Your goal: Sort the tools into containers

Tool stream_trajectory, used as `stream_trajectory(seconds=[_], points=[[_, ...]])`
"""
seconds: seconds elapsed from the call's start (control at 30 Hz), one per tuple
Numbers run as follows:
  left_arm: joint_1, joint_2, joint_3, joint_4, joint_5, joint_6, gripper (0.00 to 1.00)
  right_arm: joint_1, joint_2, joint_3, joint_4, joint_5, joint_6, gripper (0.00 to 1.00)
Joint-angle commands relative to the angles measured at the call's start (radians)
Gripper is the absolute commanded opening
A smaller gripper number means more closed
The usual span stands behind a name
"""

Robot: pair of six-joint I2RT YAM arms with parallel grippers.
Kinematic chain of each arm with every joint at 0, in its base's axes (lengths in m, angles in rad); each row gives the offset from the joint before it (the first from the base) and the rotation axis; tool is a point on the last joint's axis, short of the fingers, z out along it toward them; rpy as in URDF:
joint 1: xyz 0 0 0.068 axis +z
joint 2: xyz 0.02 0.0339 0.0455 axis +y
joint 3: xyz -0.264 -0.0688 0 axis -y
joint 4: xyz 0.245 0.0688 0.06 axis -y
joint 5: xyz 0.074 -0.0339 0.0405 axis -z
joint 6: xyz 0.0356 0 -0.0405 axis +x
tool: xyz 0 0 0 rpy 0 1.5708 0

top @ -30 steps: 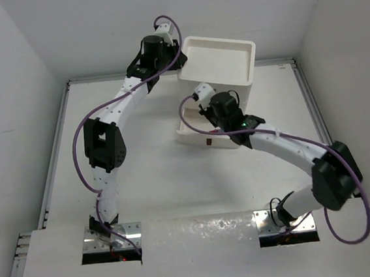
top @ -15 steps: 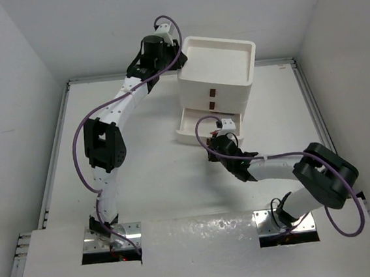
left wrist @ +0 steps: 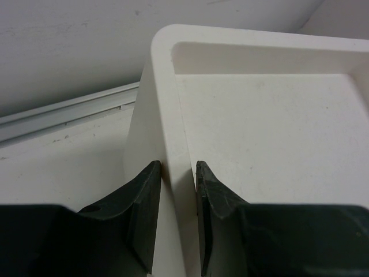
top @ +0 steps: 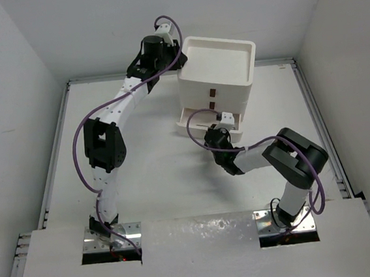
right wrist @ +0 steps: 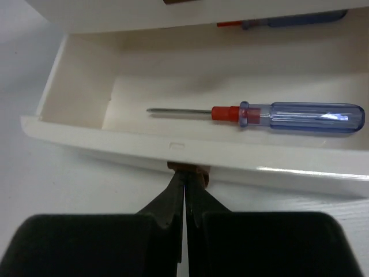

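Note:
The containers are three drawers in a white unit [top: 229,85] with a rimmed tray top [left wrist: 167,86]. Its bottom drawer [right wrist: 104,141] stands partly open. Inside lies a blue-purple-handled screwdriver [right wrist: 288,116] with a red collar. A second one [right wrist: 288,21] shows at the drawer's back, mostly hidden under the unit. My right gripper [right wrist: 185,174] is shut, its tips pressed against the drawer's brown handle [right wrist: 199,169]. In the top view it [top: 214,133] sits just in front of the drawer. My left gripper [left wrist: 177,165] is shut on the tray's left rim, one finger either side.
Two shut drawers above show small brown handles [top: 211,99]. The unit stands at the back of the white table, near the rear wall. A rail [left wrist: 63,112] runs along the table's far edge. The right arm's elbow [top: 298,157] is folded right of the drawer.
My right gripper came out from over the open drawer, shut, and went to its front. The drawer now stands a little further in. The left arm has not moved.

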Motion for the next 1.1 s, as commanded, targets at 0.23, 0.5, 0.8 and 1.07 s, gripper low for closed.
stream_trajectory(seconds=[0.23,0.5,0.8,1.07], points=[[-0.002,0.091,-0.054,-0.241,0.025,0.102,0.0,-0.113,0.102,0.142,0.192,0.057,-0.092,0.0],[0.011,0.105,-0.043,-0.241,0.039,0.116,0.0,-0.172,0.216,0.217,0.273,0.034,-0.228,0.0],[0.021,0.112,-0.028,-0.258,0.057,0.128,0.0,-0.175,0.218,0.189,0.36,0.088,-0.253,0.0],[0.029,0.124,-0.002,-0.259,0.079,0.105,0.05,-0.221,-0.197,-0.102,0.05,-0.173,-0.295,0.07]])
